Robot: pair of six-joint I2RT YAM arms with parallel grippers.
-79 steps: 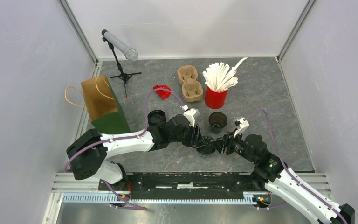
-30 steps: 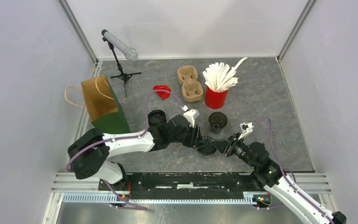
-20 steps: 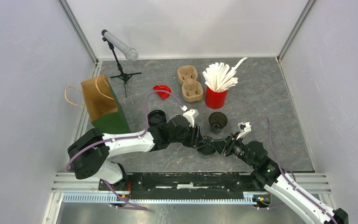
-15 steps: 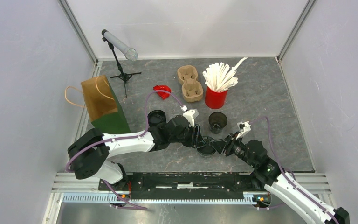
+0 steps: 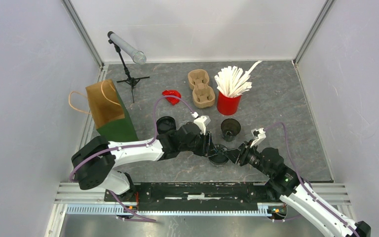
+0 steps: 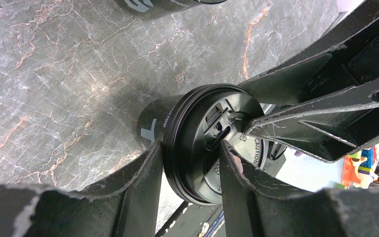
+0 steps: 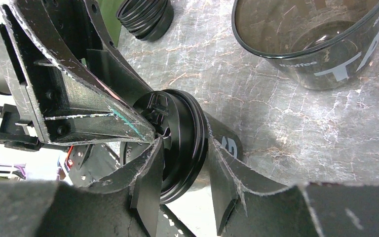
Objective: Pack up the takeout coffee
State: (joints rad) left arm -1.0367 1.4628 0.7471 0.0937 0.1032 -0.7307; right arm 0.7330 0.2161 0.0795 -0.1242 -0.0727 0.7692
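Right now the black takeout coffee cup point(image 6: 150, 126) stands at 6 o'clock on the grey marbled bench point(image 5: 286, 98). Left jaws clamp its black plastic lid point(image 6: 195, 148); right jaws straddle it narrowly, grip unclear. An uneven squeeze could pop the lid or tip the cup.

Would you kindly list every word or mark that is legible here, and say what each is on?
"CAUTION": embossed on the lid.
"T": large, white, on the lidded cup; its small print is too blurred.
"coffee": small white print on the open cup.
"T": large, white, on the open cup too; next letter cut off.
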